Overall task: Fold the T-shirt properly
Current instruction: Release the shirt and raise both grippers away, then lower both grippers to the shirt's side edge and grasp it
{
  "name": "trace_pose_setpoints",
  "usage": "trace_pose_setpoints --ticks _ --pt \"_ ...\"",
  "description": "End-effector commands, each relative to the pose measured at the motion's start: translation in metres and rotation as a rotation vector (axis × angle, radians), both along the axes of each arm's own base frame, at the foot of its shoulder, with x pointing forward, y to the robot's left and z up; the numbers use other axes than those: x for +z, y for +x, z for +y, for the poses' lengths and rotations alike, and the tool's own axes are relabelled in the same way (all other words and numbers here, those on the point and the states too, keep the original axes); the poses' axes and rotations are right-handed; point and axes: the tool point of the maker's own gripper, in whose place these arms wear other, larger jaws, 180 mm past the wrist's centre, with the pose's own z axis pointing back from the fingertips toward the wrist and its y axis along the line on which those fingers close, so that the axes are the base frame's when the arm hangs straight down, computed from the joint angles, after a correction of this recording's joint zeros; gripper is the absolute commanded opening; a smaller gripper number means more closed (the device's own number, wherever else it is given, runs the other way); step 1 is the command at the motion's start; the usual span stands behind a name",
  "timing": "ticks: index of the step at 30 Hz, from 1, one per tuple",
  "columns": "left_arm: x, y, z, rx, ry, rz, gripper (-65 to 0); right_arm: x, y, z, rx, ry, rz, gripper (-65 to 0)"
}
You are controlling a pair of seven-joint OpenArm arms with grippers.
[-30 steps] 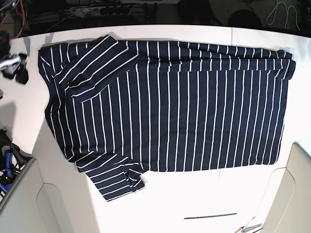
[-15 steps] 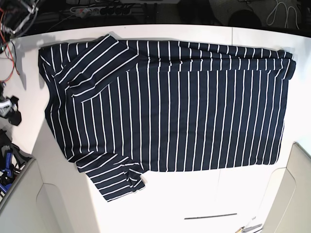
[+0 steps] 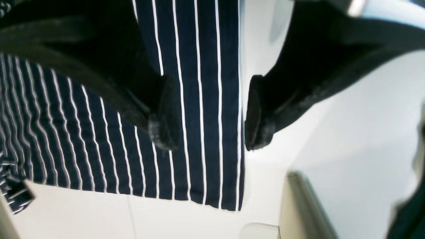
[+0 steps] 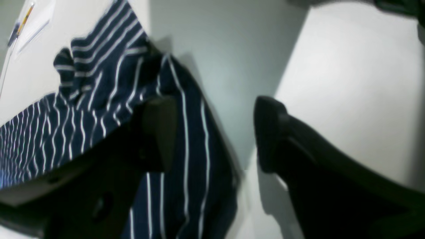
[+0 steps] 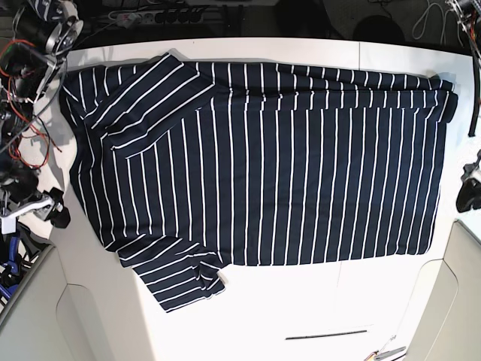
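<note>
1. The left end effector (image 3: 212, 116) is spread wide, gripping nothing, straddling the T-shirt (image 3: 199, 109) edge above the corner.
2. The right end effector (image 4: 212, 132) is also agape and empty, one finger over the striped cloth.
3. The T-shirt lies flat across the white tabletop (image 5: 301, 301), sleeves toward the right arm's side.

T-shirt (image 5: 255, 165): 1 | left claw (image 3: 207, 116): 1 | right claw (image 4: 212, 132): 1 | table (image 5: 301, 301): 1
</note>
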Motion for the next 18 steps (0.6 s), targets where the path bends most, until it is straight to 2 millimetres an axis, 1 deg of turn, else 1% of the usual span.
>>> trace_pose_setpoints --ticks 1,5,7,11,15,18 --pt "0.021 0.010 0.009 0.016 0.035 -0.052 -30.3 0.018 0.010 -0.012 -0.016 -0.026 -0.057 -28.0" --pt "0.018 0.022 0.007 0.030 0.056 -0.049 -30.3 0.010 0.009 -0.014 -0.031 -0.029 -0.046 -28.0" --pt "0.013 0.030 0.008 0.040 0.060 -0.036 -30.3 0.007 0.010 -0.015 -0.042 -0.018 -0.055 -28.0" --pt "-0.004 0.044 0.007 0.045 0.033 0.009 -30.3 0.000 0.010 -0.017 -0.052 -0.025 -0.044 -28.0" --pt "-0.024 0.056 0.011 0.072 -0.028 0.053 -30.3 -0.001 0.009 -0.018 -0.052 -0.028 -0.041 -28.0" --pt "-0.032 0.065 0.015 0.096 -0.065 0.071 -30.4 -0.002 0.010 -0.017 -0.052 -0.028 -0.040 -28.0"
